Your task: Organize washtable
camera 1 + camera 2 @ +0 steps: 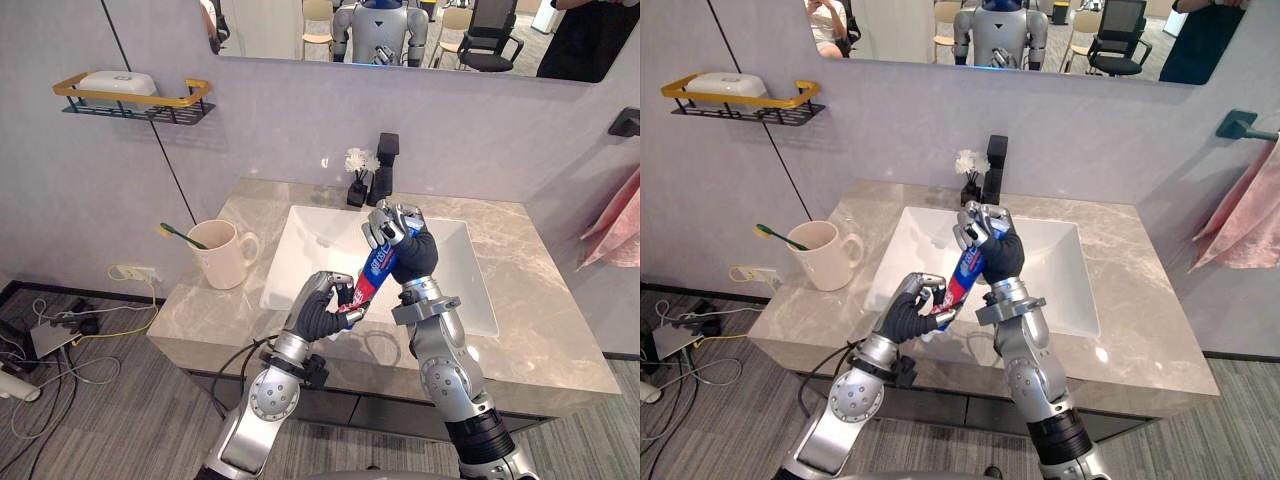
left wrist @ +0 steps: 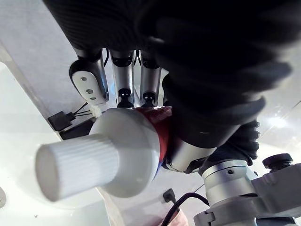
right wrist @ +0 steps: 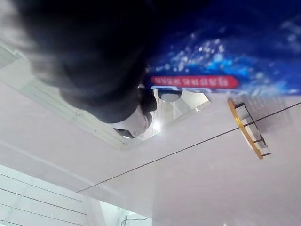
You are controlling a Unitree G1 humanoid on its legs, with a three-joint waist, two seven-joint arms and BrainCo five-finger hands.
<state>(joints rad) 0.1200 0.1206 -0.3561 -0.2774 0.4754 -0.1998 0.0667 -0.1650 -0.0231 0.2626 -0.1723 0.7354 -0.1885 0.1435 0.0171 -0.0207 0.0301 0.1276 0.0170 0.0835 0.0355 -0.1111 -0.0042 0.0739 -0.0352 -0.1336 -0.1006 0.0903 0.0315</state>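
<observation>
Left eye view: toothpaste tube (image 1: 373, 277) slants between your hands, lower end gripped in your curled left hand (image 1: 320, 306), upper end wrapped by your right hand (image 1: 406, 246); the mug (image 1: 222, 254) sits well out beyond the left one.

A bathroom corner is sitting inside what looks like an office. A marble washtable (image 1: 520, 300) is holding a white sink (image 1: 310, 250), a toothbrush mug (image 1: 220, 255) is standing at its 9 o'clock, and a towel (image 1: 615, 225) is hanging at 3 o'clock. The mirror (image 1: 270, 30) at 12 o'clock is reflecting office chairs (image 1: 490, 40).
</observation>
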